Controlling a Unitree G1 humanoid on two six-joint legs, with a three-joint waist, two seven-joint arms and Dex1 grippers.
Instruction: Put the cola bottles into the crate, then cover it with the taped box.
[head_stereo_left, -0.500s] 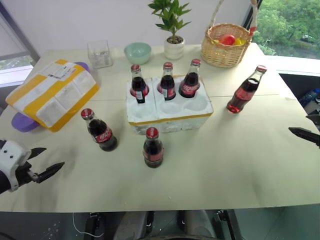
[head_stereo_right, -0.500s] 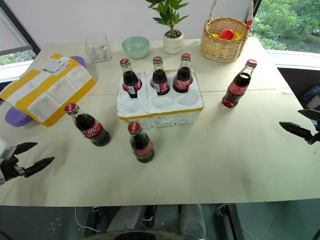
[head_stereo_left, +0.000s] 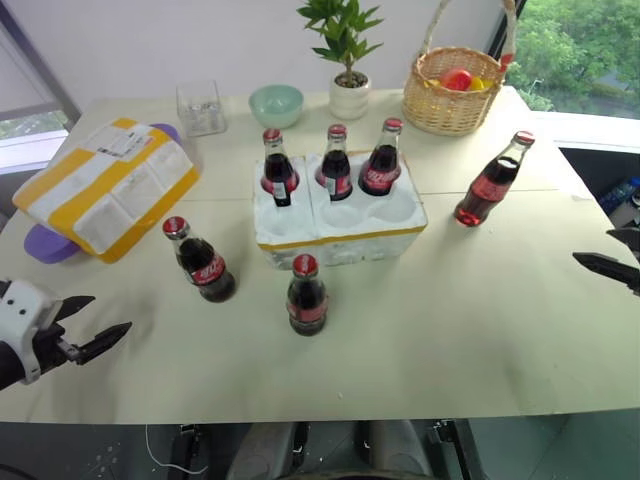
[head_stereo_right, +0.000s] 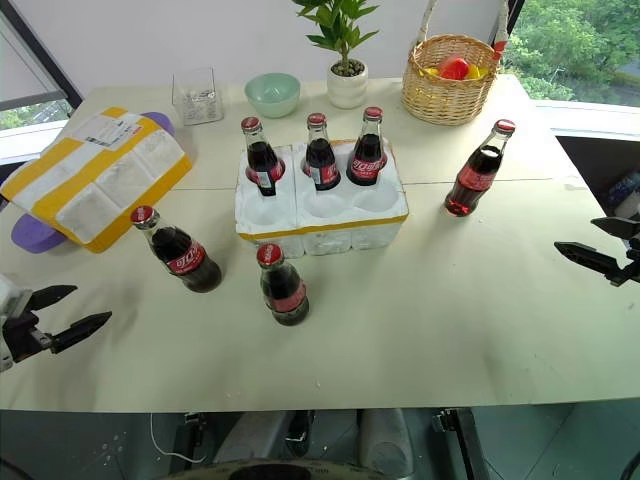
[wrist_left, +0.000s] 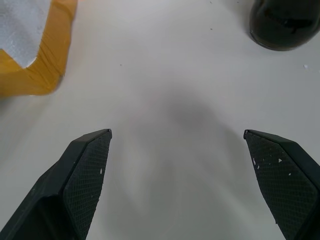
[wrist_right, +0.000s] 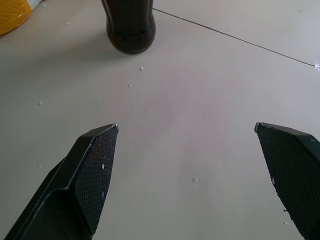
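Head views: crate (head_stereo_left: 340, 225) mid-table, three bottles (head_stereo_left: 336, 163) standing in its back wells, front wells bare. Two more bottles (head_stereo_left: 306, 296) just before the crate, a sixth (head_stereo_left: 490, 182) apart toward the right. Taped box (head_stereo_left: 105, 186) at far left, tilted on a purple thing (head_stereo_left: 40, 245).

Left wrist: left gripper (wrist_left: 177, 135) spread wide, holding nothing, box corner ahead.

Right wrist: right gripper (wrist_right: 186, 127) likewise wide, empty, bottle base ahead.

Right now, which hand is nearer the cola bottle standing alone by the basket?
Right. The right hand is open at the table's right edge, near that cola bottle. The left hand is open at the far left edge.
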